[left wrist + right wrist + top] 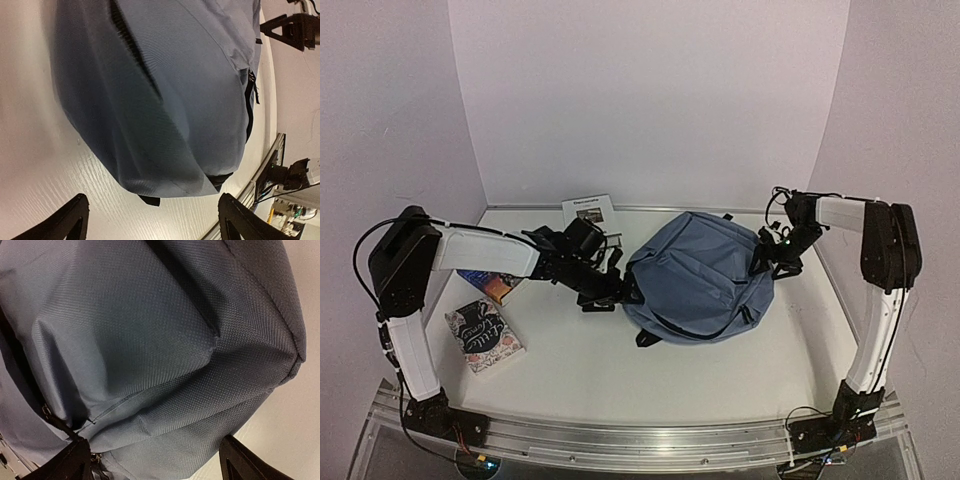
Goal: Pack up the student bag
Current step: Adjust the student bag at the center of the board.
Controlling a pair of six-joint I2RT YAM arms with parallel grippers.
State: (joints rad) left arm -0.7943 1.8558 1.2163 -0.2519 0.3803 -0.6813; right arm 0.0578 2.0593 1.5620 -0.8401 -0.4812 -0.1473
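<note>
Top external: 1 student bag point(700, 275), 3 books point(485, 335) point(588, 210) point(490, 285); left gripper point(620, 292), right gripper point(767, 263) flank bag, both jaws apart.

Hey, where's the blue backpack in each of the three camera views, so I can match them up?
Top external: the slate-blue backpack lies right of centre, between the two arms.
Left wrist: the backpack fills the upper middle of the picture.
Right wrist: its fabric fills nearly the whole picture.
Shared landmark: the white table it lies on, at lower left in the left wrist view and at lower right in the right wrist view.
</note>
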